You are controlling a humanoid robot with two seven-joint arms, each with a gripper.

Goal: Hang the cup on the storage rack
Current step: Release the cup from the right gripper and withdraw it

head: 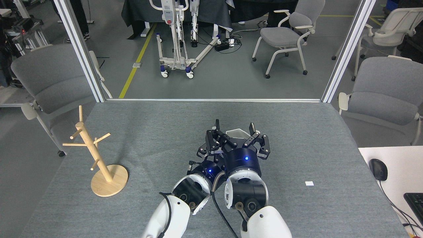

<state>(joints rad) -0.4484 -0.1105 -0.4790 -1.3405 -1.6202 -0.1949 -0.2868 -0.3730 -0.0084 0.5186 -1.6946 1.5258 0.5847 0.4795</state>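
A grey felt-like mat covers the desk [158, 132], which is framed at the back by a metal rail and two slanted aluminium posts. On the left of the desk stands the storage rack [96, 155], a pale wooden post with angled pegs on a round base, upright and well apart from the arms. Near the middle, the cup [238, 133] shows only as a sliver of white rim behind the right gripper [235, 130], whose dark fingers [251, 127] stand spread on either side of it; whether they touch the cup cannot be told. The left gripper [206, 150] sits just beside and lower, mostly hidden by the right one, and its opening cannot be told. A small white scrap [309, 183] lies on the mat to the right. A second white desk [393, 172] at the right edge carries a black mouse [378, 169] and a keyboard corner [415, 203]. Beyond the rail lies a grey floor with a yellow line [137, 61], grey office chairs [287, 33], and a white wheeled stand [175, 36].
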